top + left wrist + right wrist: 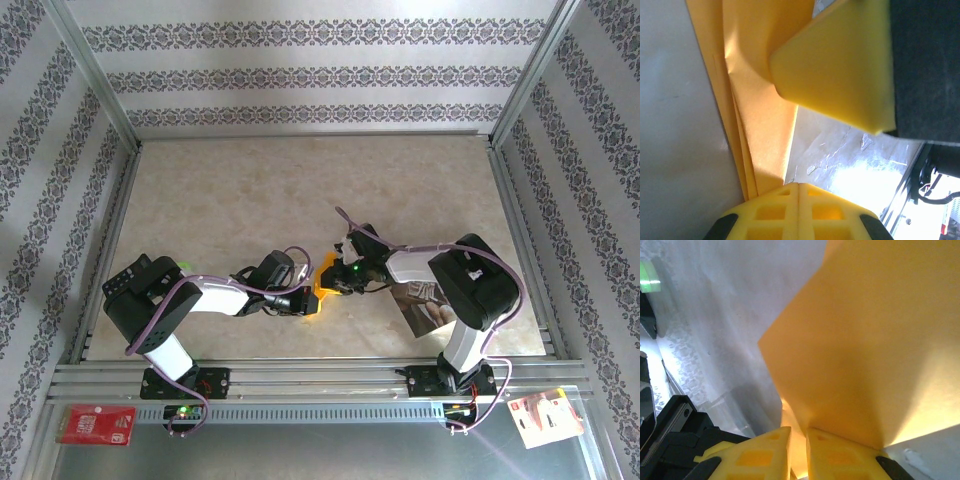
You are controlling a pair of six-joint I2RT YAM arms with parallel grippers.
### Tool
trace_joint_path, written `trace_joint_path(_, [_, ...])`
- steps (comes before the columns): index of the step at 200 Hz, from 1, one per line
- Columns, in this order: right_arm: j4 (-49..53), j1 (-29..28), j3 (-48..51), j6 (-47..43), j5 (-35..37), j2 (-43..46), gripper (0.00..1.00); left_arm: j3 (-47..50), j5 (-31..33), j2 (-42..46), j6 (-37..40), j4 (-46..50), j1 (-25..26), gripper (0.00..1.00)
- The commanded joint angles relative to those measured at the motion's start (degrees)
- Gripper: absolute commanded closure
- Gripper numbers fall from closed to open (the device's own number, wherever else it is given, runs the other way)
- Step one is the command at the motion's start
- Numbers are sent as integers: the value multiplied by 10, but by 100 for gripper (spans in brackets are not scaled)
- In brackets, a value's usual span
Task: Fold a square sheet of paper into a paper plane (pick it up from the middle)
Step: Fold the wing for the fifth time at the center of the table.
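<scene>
The orange square sheet of paper (325, 284) lies folded in layers on the table between both arms. Little of it shows from above. My left gripper (307, 300) is at its near left edge. In the left wrist view this gripper (798, 185) is shut, tips flush together, against the end of the layered paper (757, 105). One finger of the right gripper (840, 65) rests on the paper farther on. My right gripper (339, 281) comes in from the right. In its wrist view it (798, 432) is shut on a raised flap of the paper (865, 340), with paper in the narrow gap.
A glossy photo sheet (425, 305) lies under the right arm's forearm. A red card (95, 424) sits on the front rail at left and a white-and-red one (545, 415) at right. Aluminium frame posts and patterned walls bound the beige tabletop (300, 190).
</scene>
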State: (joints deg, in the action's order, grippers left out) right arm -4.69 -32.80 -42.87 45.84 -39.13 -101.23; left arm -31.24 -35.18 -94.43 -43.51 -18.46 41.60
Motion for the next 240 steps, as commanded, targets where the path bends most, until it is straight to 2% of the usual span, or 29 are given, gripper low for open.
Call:
trace_joint_path(1, [24,18,-14,-27,33,-22,82,27,28,-25,18,87,2,100])
trace_joint_path(138, [121,86,-79,-63,83,-50,84,26,33,-20,27,102,1,100])
trace_joint_path(240, [146,131,-124,-64,110,-79,84,22,35,-13,32,112,1,100])
